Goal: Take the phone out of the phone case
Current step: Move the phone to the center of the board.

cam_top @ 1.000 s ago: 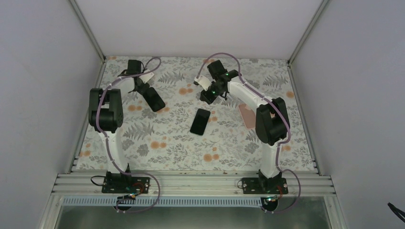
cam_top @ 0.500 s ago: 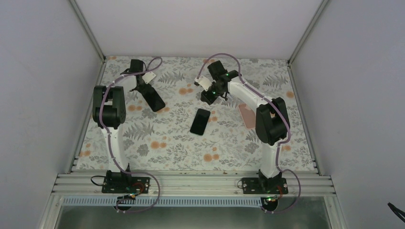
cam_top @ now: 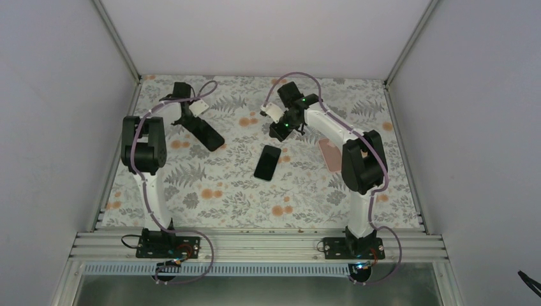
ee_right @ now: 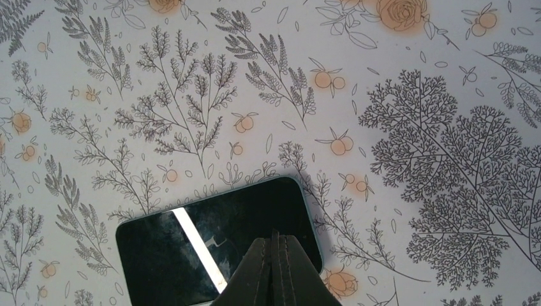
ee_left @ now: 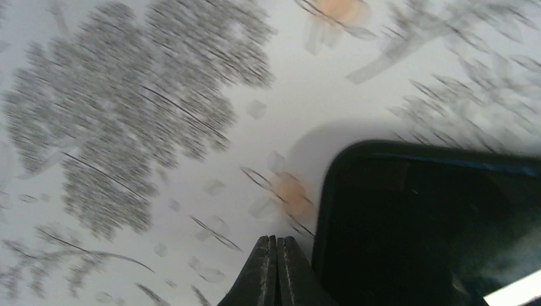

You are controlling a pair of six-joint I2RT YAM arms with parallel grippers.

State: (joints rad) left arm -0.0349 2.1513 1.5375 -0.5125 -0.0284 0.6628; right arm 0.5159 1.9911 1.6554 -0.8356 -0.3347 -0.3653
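The phone (cam_top: 267,162) lies flat and screen up on the floral table (cam_top: 210,197), apparently already bare. Above its far end hovers the right gripper (ee_right: 275,237), its 2 fingers pressed together and holding nothing. Well to the phone's left, the phone case (ee_left: 434,223) sits against the left gripper (ee_left: 275,239), whose fingers also meet. Whether they pinch its wall cannot be told. Separation looks done; next, I judge, the case should be set down apart from the phone.
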